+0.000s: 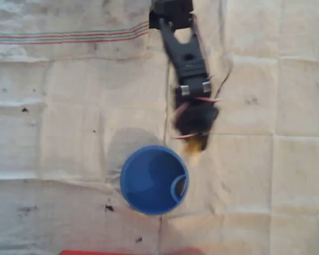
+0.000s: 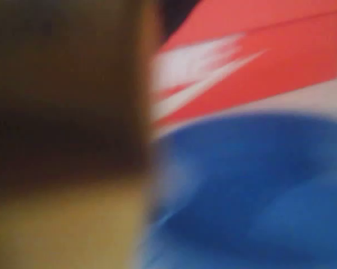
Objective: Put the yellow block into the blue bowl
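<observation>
In the overhead view we see the black arm reaching down from the top edge across a creased, off-white cloth with thin red and green stripes near its upper left. Its gripper is motion-blurred and sits just up and to the right of the blue bowl, close to the bowl's rim. A smear of yellow at the gripper's lower tip is what we take for the yellow block, so it appears to be carried there, outside the bowl and just beside its upper right edge; we cannot tell whether it overlaps the rim. The blur keeps us from seeing how the jaws stand, so we cannot tell whether they are clamped on the block or parted. The bowl stands upright on the cloth, its darker inside showing. A red strip lies along the bottom edge. In the wrist view everything is heavily blurred: we make out the bowl as a broad blue mass at the lower right, a red surface with white markings above it, a dark shape filling the upper left, and a dull yellow area at the lower left that may be the block.
</observation>
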Available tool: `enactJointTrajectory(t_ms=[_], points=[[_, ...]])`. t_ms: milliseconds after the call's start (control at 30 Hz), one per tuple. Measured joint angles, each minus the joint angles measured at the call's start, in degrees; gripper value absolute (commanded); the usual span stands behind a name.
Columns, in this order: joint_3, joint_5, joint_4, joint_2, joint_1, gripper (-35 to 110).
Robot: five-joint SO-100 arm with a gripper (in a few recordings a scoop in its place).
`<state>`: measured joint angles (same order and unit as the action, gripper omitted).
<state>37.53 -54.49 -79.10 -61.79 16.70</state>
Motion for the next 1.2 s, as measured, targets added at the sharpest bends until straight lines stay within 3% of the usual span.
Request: enactJointTrajectory(t_ms=[300,667,800,1033,1200], points=[[-0.35,0.0,10.02,9.58,-4.92,0],[-0.35,0.0,30.59,16.26,-10.81,0],[-0.35,0.0,32.08,16.26,-12.39,5],[-0.35,0.0,30.67,16.26,-12.92,27],[-0.35,0.0,25.49,16.26,-12.92,25]])
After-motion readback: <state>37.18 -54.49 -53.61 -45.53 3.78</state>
